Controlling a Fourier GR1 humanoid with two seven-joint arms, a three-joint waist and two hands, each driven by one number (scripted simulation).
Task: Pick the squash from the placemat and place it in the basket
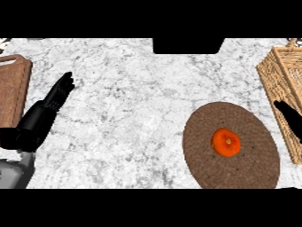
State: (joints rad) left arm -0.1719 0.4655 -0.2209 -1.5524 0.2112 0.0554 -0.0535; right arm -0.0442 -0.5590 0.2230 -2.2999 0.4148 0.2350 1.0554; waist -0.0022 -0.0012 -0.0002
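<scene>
My right hand (pixel 301 131) hangs open, fingers straight, between the squash (pixel 226 142) and the basket (pixel 290 75). I should swing left over the placemat (pixel 245 170) and curl round the squash squarely.

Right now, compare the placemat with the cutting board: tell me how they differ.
The placemat is round and dark brown, the cutting board rectangular and reddish. The placemat carries the squash; the cutting board sits at the counter's left edge, partly cut off. Both lie flat.
</scene>
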